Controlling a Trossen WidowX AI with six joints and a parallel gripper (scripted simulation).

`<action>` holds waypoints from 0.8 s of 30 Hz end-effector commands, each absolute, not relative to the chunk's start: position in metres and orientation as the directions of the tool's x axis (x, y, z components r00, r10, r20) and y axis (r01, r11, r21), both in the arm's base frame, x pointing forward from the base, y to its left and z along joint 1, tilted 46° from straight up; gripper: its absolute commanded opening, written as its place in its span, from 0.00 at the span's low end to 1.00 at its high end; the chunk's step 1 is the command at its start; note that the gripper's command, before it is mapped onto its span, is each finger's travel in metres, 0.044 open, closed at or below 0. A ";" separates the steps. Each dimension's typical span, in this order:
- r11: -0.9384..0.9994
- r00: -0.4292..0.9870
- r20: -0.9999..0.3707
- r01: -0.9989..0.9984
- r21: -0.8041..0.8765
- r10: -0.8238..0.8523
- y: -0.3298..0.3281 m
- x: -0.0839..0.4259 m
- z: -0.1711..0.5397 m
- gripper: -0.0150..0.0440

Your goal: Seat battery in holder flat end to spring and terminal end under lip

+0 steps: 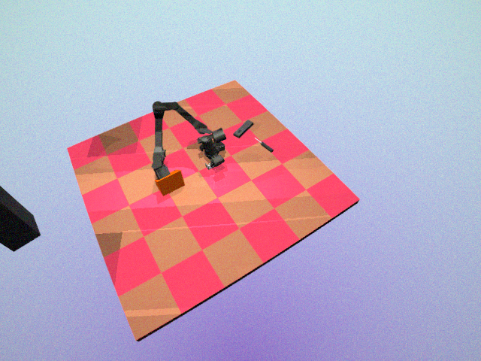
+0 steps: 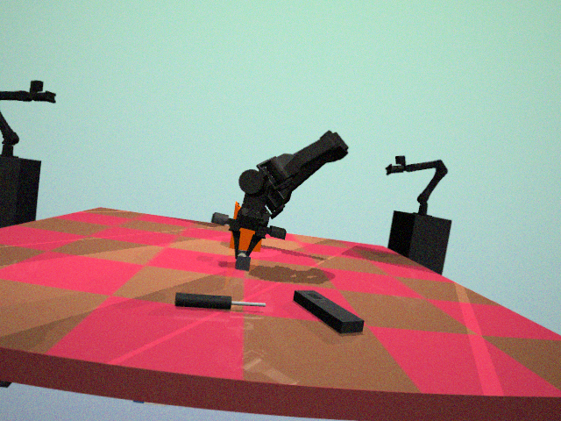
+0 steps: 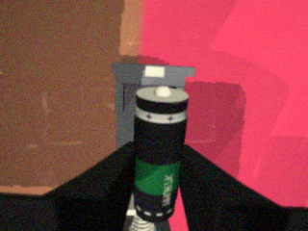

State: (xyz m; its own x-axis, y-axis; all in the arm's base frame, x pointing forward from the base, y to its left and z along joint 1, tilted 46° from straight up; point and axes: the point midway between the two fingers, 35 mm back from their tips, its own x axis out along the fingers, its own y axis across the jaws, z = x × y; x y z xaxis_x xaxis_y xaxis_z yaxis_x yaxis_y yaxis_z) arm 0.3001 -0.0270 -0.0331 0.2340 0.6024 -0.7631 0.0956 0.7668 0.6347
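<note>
The gripper (image 3: 159, 192) is clamping the battery (image 3: 159, 144) between its two dark fingers, which are pressing on the green and black lower part of the cell while the banded upper part and the pale terminal nub are standing clear above them. In the wrist view the battery is pointing lengthwise at the grey holder (image 3: 126, 103), whose far wall with a small pale plate is showing just beyond the nub; the cell is lying over the holder's open channel, but whether it is touching the holder's floor cannot be told. The holder is sitting across the seam between a brown square and a pink square of the checkered counter (image 2: 408, 362). From the exterior view the gripper (image 2: 243, 261) is hanging low over the middle of the counter, with the arm (image 2: 294, 165) sloping up behind it and an orange block (image 2: 244, 238) showing behind the fingers. Towards the counter's near edge in that view, a screwdriver (image 2: 212, 301) with a black handle and thin metal shaft is lying flat, and just beside it, apart from it, a flat black bar (image 2: 328, 310) is resting at an angle. In the top view the same bar (image 1: 243, 128) and screwdriver (image 1: 264, 144) are lying towards the counter's far right edge, well apart from the gripper (image 1: 213, 163).
</note>
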 end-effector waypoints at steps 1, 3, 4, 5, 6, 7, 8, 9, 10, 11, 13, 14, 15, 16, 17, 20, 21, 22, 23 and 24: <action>0.763 0.182 -0.766 0.103 0.638 0.616 -0.022 0.295 -0.037 0.38; 0.764 0.170 -0.767 0.102 0.638 0.618 -0.022 0.295 -0.037 0.38; 0.764 0.164 -0.768 0.102 0.637 0.619 -0.021 0.295 -0.037 0.38; 0.764 0.158 -0.769 0.101 0.637 0.620 -0.021 0.295 -0.037 0.38; 0.765 0.152 -0.769 0.101 0.637 0.620 -0.021 0.295 -0.037 0.38; 0.765 0.146 -0.770 0.101 0.636 0.621 -0.021 0.295 -0.036 0.38; 0.765 0.141 -0.770 0.100 0.636 0.622 -0.021 0.295 -0.036 0.38; 0.765 0.135 -0.771 0.100 0.636 0.623 -0.021 0.295 -0.036 0.38; 0.766 0.129 -0.771 0.100 0.635 0.623 -0.021 0.295 -0.036 0.38; 0.766 0.123 -0.772 0.099 0.635 0.624 -0.021 0.295 -0.036 0.38; 0.767 0.112 -0.773 0.099 0.634 0.625 -0.020 0.295 -0.035 0.38; 0.767 0.106 -0.773 0.099 0.634 0.625 -0.020 0.295 -0.035 0.38; 0.768 0.101 -0.774 0.098 0.633 0.626 -0.020 0.296 -0.035 0.38; 0.768 0.095 -0.774 0.098 0.633 0.626 -0.020 0.296 -0.035 0.38; 0.768 0.089 -0.774 0.098 0.633 0.626 -0.020 0.296 -0.034 0.38; 0.770 0.072 -0.776 0.097 0.631 0.627 -0.019 0.296 -0.034 0.38; 0.770 0.066 -0.776 0.096 0.630 0.627 -0.019 0.296 -0.034 0.38; 0.771 0.060 -0.777 0.096 0.630 0.627 -0.019 0.296 -0.034 0.38; 0.771 0.055 -0.777 0.096 0.629 0.627 -0.019 0.296 -0.034 0.38; 0.772 0.050 -0.778 0.095 0.628 0.627 -0.019 0.296 -0.033 0.38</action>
